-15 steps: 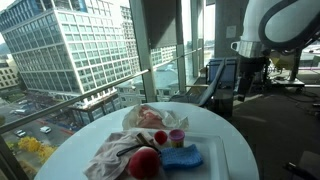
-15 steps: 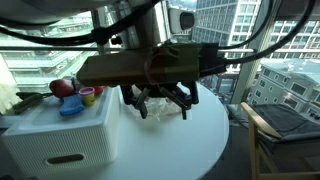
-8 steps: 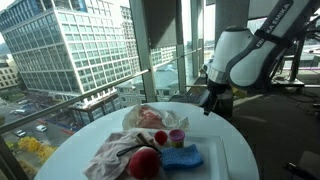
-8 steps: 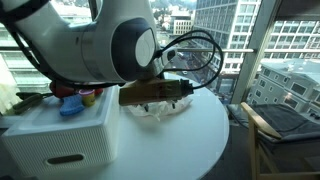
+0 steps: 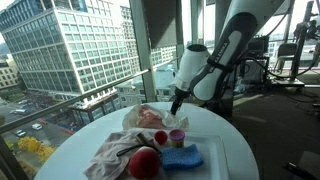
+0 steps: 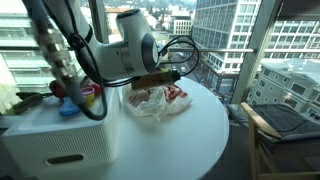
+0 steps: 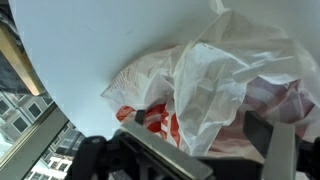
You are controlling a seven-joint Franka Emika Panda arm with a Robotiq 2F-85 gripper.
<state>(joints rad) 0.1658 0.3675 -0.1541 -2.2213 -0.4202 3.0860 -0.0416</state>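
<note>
A: While the arm is hanging over the round table (image 5: 232,150), how is the gripper (image 7: 200,135) standing?

B: Its jaws are standing wide apart and gripping nothing. In the wrist view one finger is showing at lower left and the other at lower right. The plastic bag (image 7: 225,85) is filling the frame between and above them.

A: Is it touching the bag?

B: Cannot tell. In an exterior view the gripper (image 5: 177,103) is hovering just above the bag's right edge, at mid-frame.

A: Where is the bag lying?

B: It is lying crumpled on the white tabletop, near frame centre in both exterior views. Red and white contents are showing through the film.

A: Neighbours?

B: In an exterior view a white box (image 6: 60,135) is sitting at lower left, just beside the bag. On top of it are lying a red ball (image 5: 145,162), a blue item (image 5: 182,156), a small pink cup (image 5: 177,137) and a bunched cloth (image 5: 115,155). All are sitting at the left of that frame, to the left of the bag.
</note>
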